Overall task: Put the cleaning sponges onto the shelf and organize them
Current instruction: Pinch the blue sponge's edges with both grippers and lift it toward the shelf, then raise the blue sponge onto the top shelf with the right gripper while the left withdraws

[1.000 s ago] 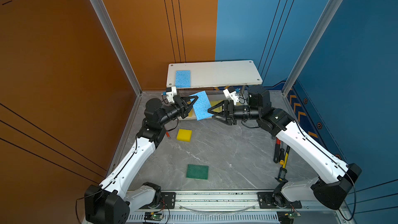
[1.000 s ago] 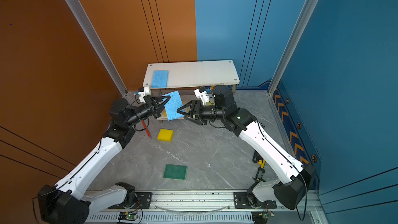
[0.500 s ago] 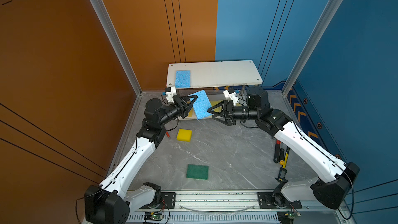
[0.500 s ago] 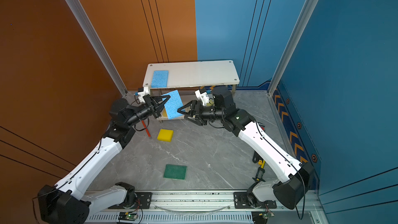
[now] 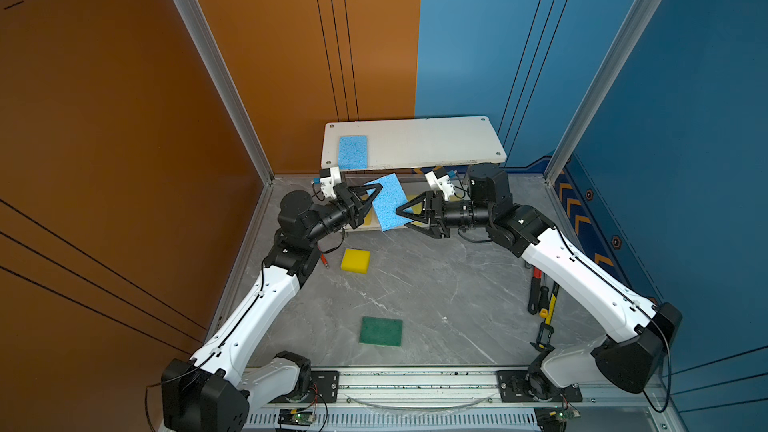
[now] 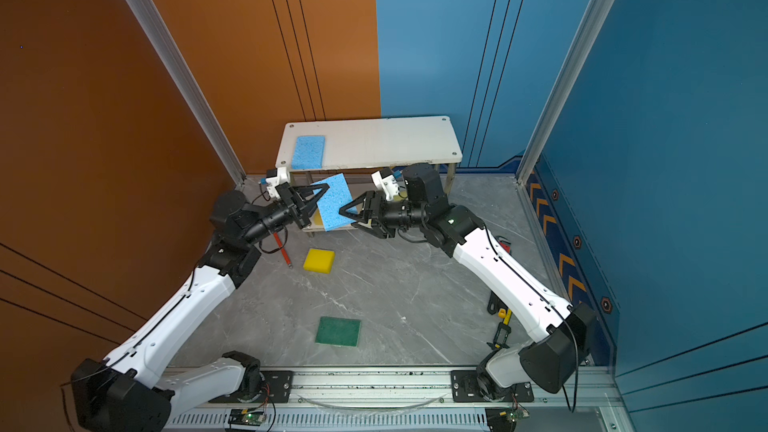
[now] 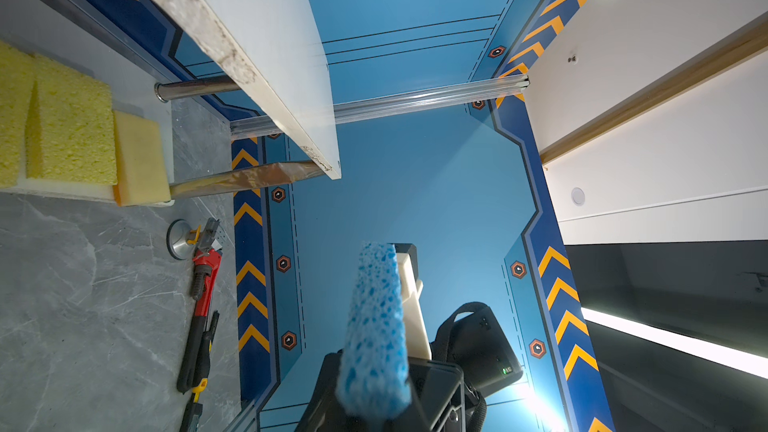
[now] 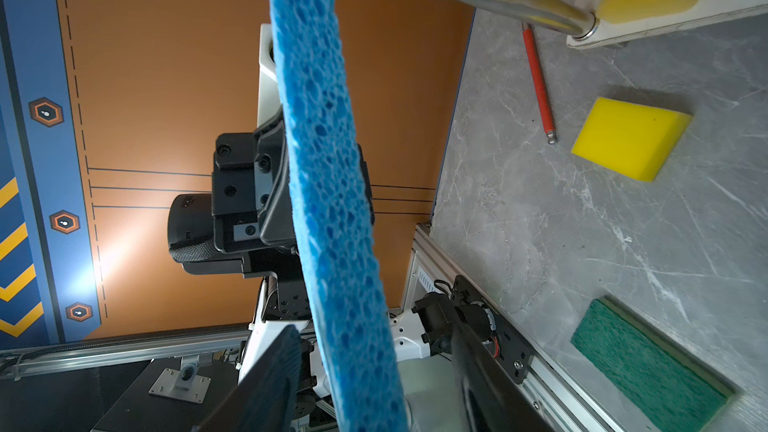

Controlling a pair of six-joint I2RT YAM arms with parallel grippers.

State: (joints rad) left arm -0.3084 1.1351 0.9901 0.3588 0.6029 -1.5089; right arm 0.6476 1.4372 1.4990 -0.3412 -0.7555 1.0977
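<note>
Blue sponge (image 5: 388, 207) before the shelf (image 5: 436, 143): left gripper (image 5: 371, 201) is clamping it (right gripper (image 5: 402, 218) straddling, jaws apart).

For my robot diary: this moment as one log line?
left hand: holds blue porous rectangular sponge | right hand: open around its edge | step: likely handover

White arm shells (image 5: 257, 313), black joints (image 5: 295, 214), triangular black fingers (image 5: 371, 190) (thin black cables (image 5: 668, 367)).
</note>
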